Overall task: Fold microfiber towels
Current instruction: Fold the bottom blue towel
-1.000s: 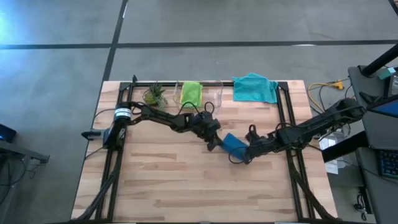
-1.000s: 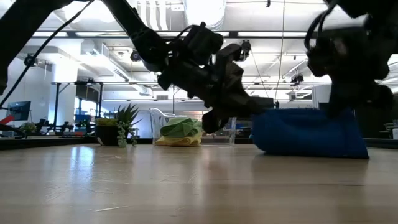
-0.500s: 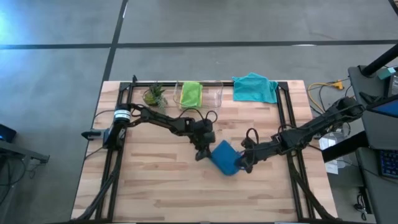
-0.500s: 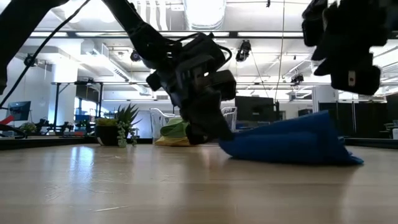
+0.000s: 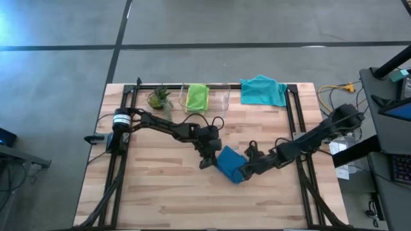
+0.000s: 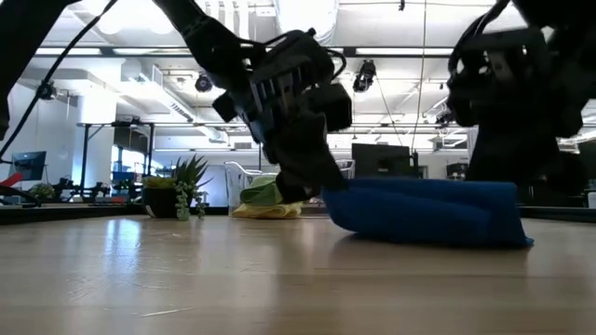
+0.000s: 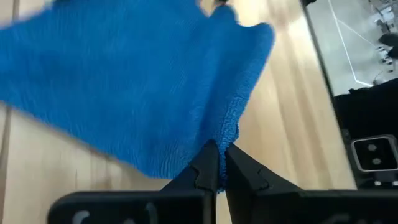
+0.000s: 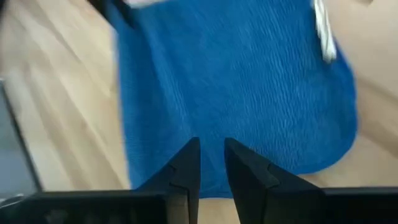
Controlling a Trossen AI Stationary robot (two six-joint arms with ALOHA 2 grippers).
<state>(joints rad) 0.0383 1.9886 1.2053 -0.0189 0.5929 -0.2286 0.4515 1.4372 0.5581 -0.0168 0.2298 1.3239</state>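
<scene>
The dark blue towel lies bunched in a low folded heap on the wooden table's middle. My left gripper stands at its left end, shut on it. My right gripper is at the heap's right side; its fingers show a narrow gap with blue cloth beneath them. At the far edge a teal towel lies loose, and a lime green towel rests on a yellow one. My left gripper pinches an edge of the blue towel between its two fingers, slanting down from the table's left and far side. The cloth spreads away from the fingertips and lies slack on the table. One layer or several, I cannot tell. My right gripper: whether its fingertips touch the blue cloth, I cannot tell.
A small potted plant and a clear plastic bin stand along the far edge beside the green towel. Black frame rails run down both sides of the table. Bare wood lies toward the near edge.
My left gripper has gone toward the table's near edge and tipped, drawing the blue towel's left end with it. The towel has slid toward the near edge. Its right end has sunk a little. My right gripper has followed the towel and come down.
</scene>
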